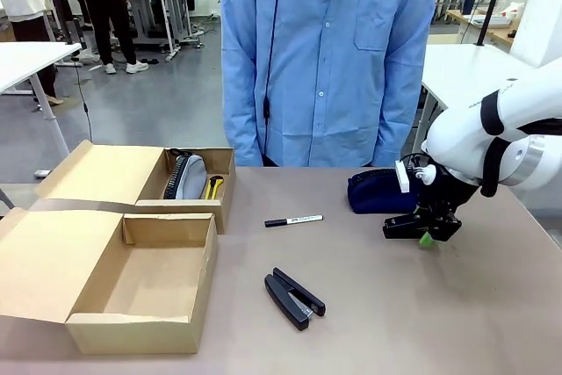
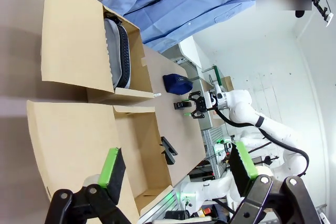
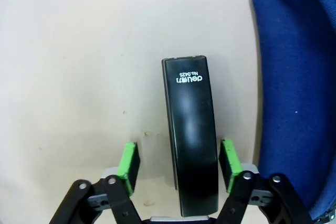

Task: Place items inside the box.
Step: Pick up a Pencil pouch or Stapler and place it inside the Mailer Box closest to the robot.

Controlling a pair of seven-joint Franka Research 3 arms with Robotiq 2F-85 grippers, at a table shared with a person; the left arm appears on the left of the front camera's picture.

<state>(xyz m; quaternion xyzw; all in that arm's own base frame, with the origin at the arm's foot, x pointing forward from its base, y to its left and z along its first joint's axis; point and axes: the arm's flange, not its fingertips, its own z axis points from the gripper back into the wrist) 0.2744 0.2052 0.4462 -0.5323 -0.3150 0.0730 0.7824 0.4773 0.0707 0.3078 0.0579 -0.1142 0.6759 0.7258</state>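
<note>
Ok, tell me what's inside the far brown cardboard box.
A grey zip pencil case and a yellow utility knife; the box's front wall hides their lower parts and anything else.

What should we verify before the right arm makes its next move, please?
1. Right end effector straddles the black deli-marked item: ok.
2. Grip closed on that item: not ok; a gap shows beside one pad.
3. Navy pouch clear of the fingers: cannot tell; it lies very close alongside.
4. Room in the cardboard box: ok; its near compartment is bare.
5. Left end effector open and holding nothing: ok.
</note>
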